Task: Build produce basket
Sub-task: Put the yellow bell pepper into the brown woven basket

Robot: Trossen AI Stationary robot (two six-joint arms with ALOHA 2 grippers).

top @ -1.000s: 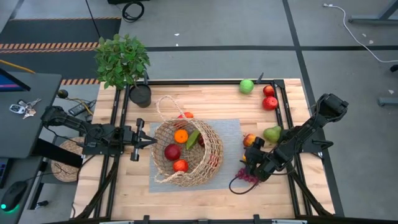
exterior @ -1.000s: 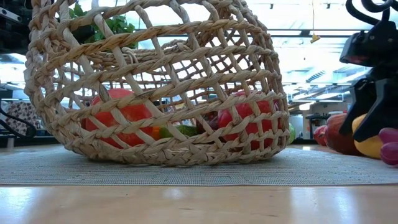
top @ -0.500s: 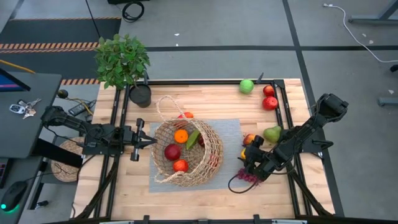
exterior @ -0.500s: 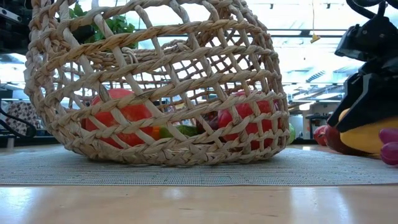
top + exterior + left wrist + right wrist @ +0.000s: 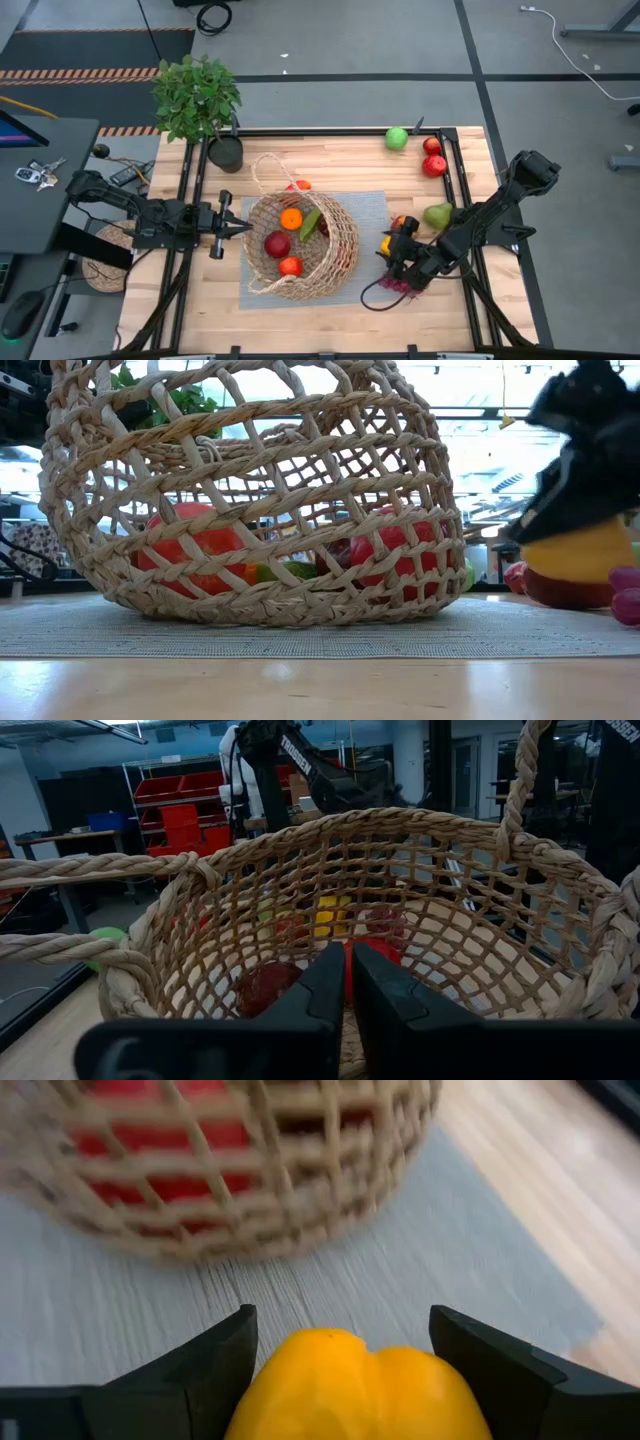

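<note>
basket [image 5: 300, 243]: rough tan wicker, open weave
yellow piece [image 5: 352, 1385]: smooth, glossy skin
mat [image 5: 372, 215]: matt grey woven cloth
surface [image 5: 340, 160]: pale wood

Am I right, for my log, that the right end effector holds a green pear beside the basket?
Not a green pear: the right end effector holds a yellow piece, as the right wrist view shows. It is beside the basket. The pear lies on the table.

Blurred right gripper [image 5: 585, 455]; yellow piece [image 5: 355, 1385] cut off below.
</note>
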